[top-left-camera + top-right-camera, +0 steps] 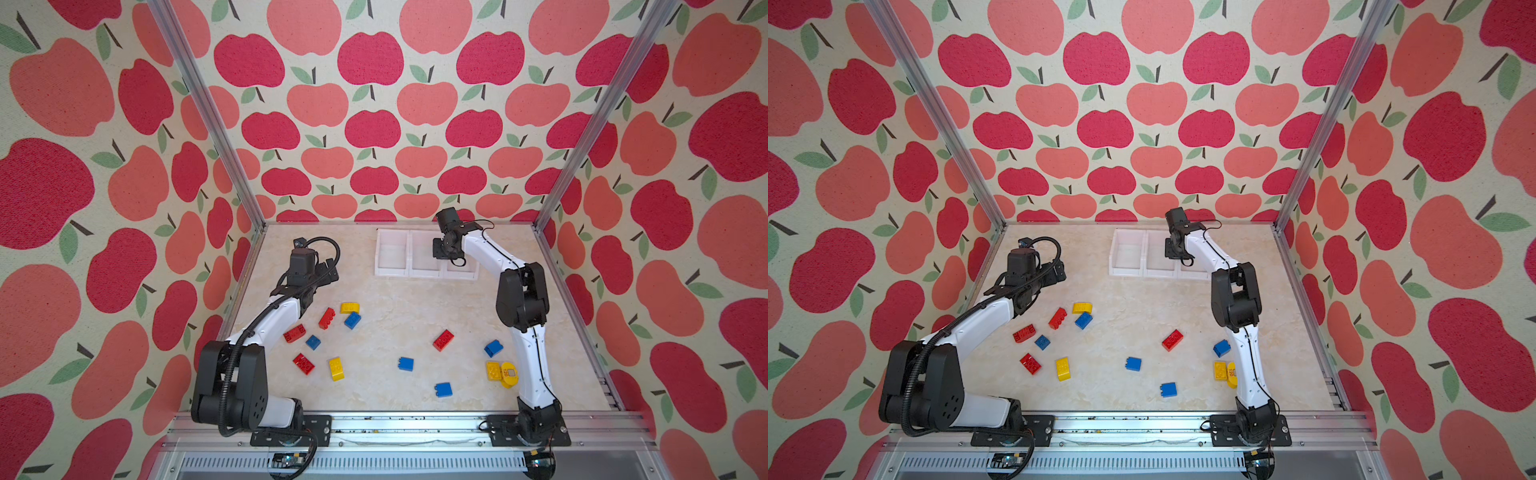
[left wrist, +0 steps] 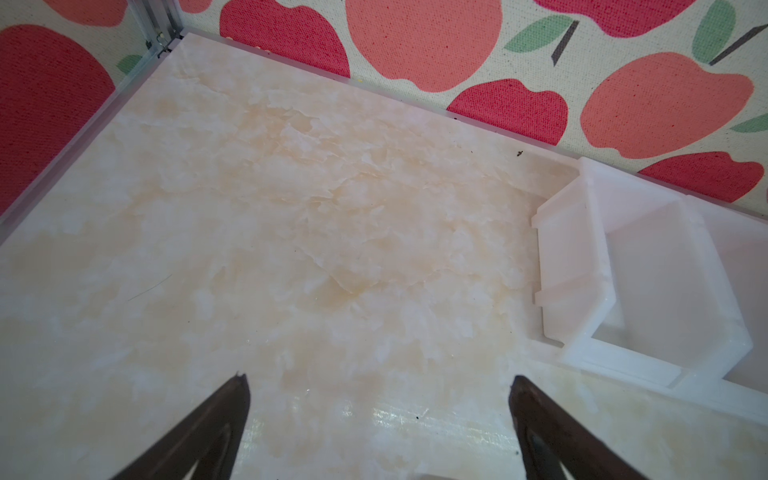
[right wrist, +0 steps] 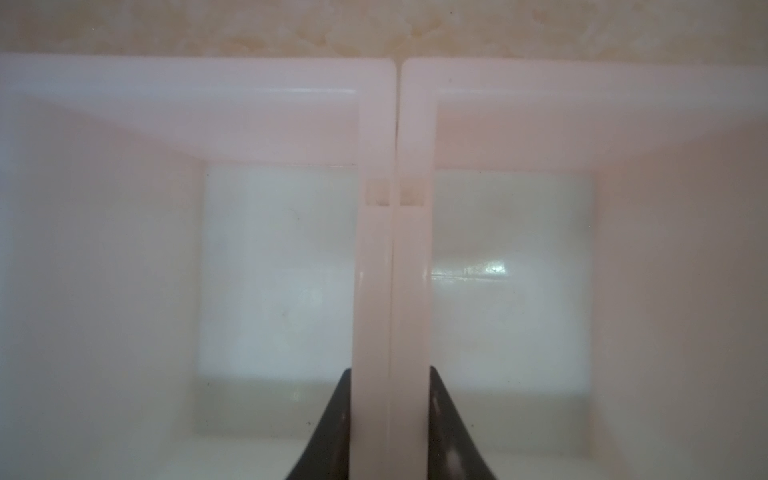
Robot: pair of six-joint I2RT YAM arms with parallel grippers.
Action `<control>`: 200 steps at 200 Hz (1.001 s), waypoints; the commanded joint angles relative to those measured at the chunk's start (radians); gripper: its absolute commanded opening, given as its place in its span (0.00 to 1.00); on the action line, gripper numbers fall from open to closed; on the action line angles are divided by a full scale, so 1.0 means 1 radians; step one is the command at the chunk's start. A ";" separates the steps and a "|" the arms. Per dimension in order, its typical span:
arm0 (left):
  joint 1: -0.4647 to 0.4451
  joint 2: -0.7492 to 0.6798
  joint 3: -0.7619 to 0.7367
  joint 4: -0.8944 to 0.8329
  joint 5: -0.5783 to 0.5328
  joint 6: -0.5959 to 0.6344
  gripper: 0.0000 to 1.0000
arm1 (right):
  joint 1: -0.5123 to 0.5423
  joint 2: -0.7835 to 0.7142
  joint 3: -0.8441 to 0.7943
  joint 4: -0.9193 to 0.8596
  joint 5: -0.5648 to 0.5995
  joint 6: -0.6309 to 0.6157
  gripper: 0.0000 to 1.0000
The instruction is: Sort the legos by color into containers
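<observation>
Three joined white containers (image 1: 392, 272) stand at the back of the table, and all the floors I can see are bare. My right gripper (image 3: 390, 370) is shut on the doubled wall (image 3: 392, 249) between the middle and right containers, one finger inside each. In both top views its wrist (image 1: 446, 247) hides the fingers. Red, blue and yellow legos lie scattered on the table in front, among them a red one (image 1: 443, 340), a blue one (image 1: 405, 364) and a rounded yellow labelled piece (image 1: 509, 374). My left gripper (image 2: 378, 378) hangs open over bare table, left of the containers (image 2: 569, 266), holding nothing.
A cluster of legos lies beside the left arm: red (image 1: 327, 318), yellow (image 1: 350, 308), blue (image 1: 352, 320). A blue brick (image 1: 493, 348) and a yellow one (image 1: 493, 370) lie beside the right arm's upper arm. Apple-print walls and metal posts (image 1: 249, 208) close in the table.
</observation>
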 commanded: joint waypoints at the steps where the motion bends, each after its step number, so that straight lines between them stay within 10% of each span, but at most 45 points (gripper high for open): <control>1: -0.001 -0.024 -0.005 -0.031 0.009 -0.017 0.99 | 0.049 -0.045 -0.044 -0.076 0.002 0.059 0.13; 144: -0.002 -0.143 -0.103 -0.059 0.013 -0.034 0.99 | 0.246 -0.231 -0.346 -0.057 0.082 0.279 0.09; 200: -0.004 -0.160 -0.099 -0.071 0.027 -0.047 0.99 | 0.240 -0.282 -0.337 -0.064 0.112 0.268 0.52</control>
